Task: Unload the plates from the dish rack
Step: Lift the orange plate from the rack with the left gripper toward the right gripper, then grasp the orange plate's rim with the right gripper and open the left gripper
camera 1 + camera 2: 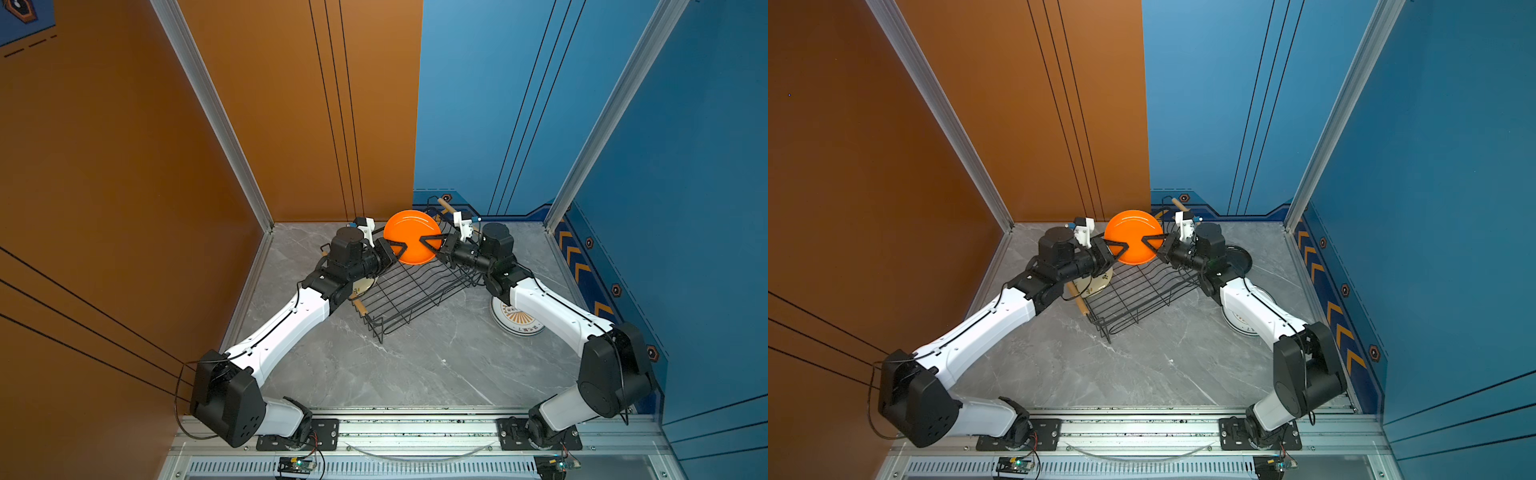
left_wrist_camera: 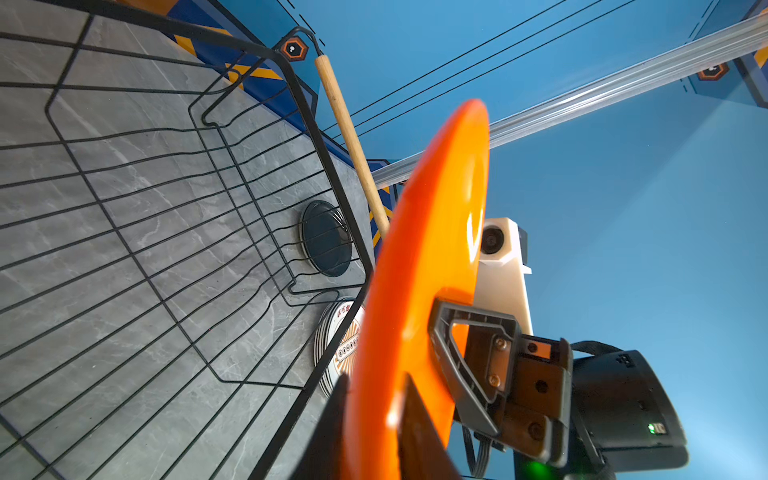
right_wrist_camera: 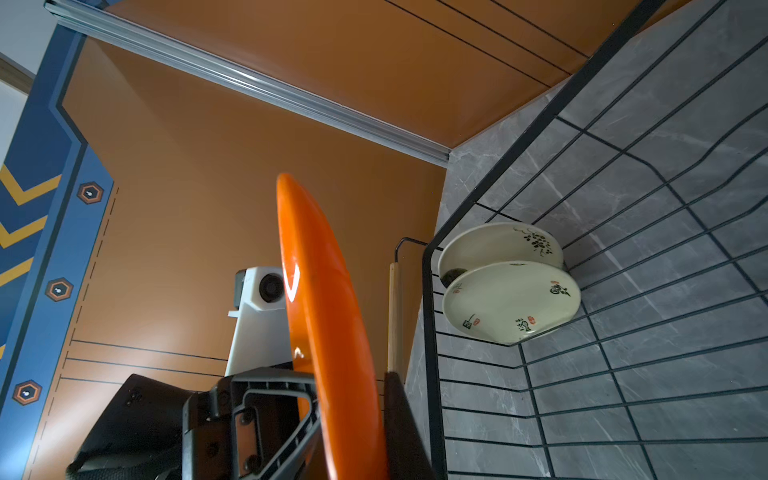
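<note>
Edge-on and closest to both wrist cameras stands the orange plate (image 2: 424, 249), upright in the air and bridged between the two arms; a top view shows it face-on. Right fingers (image 3: 395, 419) are pressed together on its rim, pinching it from one side. Left fingers (image 2: 415, 432) straddle the opposite rim, one on each face, but whether they press it or stand slightly off I cannot tell. Directly below both sets of fingers sits the dish rack (image 1: 409, 286), black wire with a wooden handle (image 2: 349, 133) at its end, resting on the grey desk (image 1: 415, 365). Behind the left fingers, under that arm, two cream plates (image 3: 511, 299) with dark characters lie stacked at the rack's handle end; inside it or just outside, I cannot tell. Behind the right fingers, on the desk outside the rack, lie a black plate (image 2: 326, 239) and, beneath that arm, a sunburst plate (image 1: 517, 322).
</note>
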